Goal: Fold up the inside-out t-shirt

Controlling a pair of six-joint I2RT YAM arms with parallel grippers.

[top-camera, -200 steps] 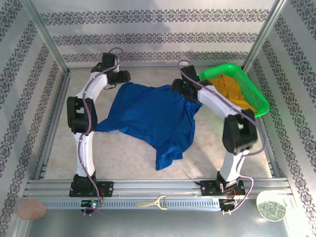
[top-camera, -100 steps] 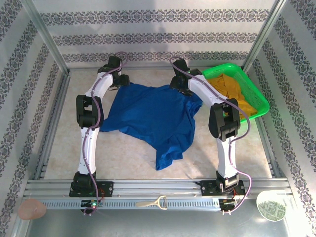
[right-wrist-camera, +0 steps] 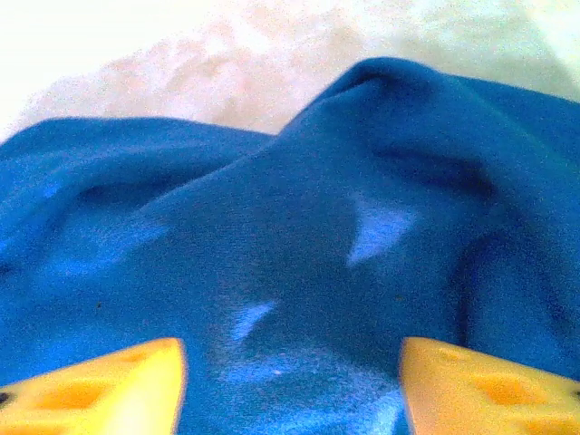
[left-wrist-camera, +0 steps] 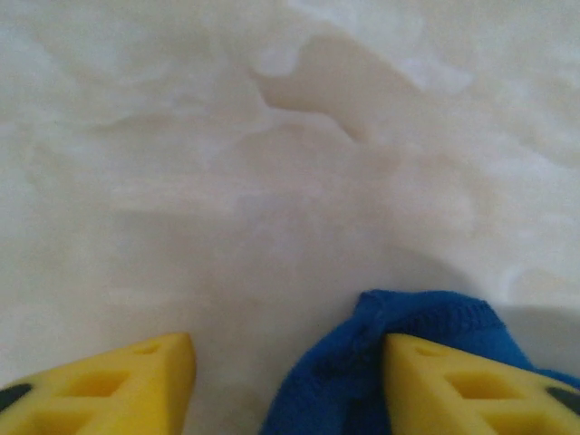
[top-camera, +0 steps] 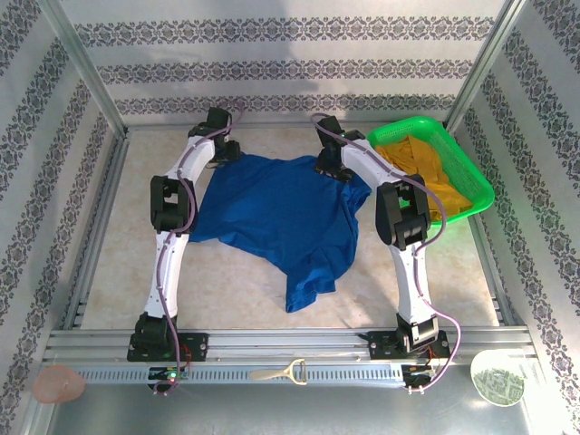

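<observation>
Bright, even overhead light in top view, faint soft shadows beside t-shirt [top-camera: 281, 217], mild bending at edges, left wrist view pale, washed-out table [left-wrist-camera: 227, 181], right wrist view soft, glare top left, yellow fingertips [right-wrist-camera: 100, 385] blurred.

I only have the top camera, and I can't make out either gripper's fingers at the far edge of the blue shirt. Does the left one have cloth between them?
Observer: Yes. The left gripper is open, and a rolled edge of the shirt lies between its fingers, against the one on the view's right.
Operator: What's ahead of it?
Observer: Bare table.
Operator: And the right?
Observer: The right gripper is open too, straddling a raised fold of shirt.
</observation>
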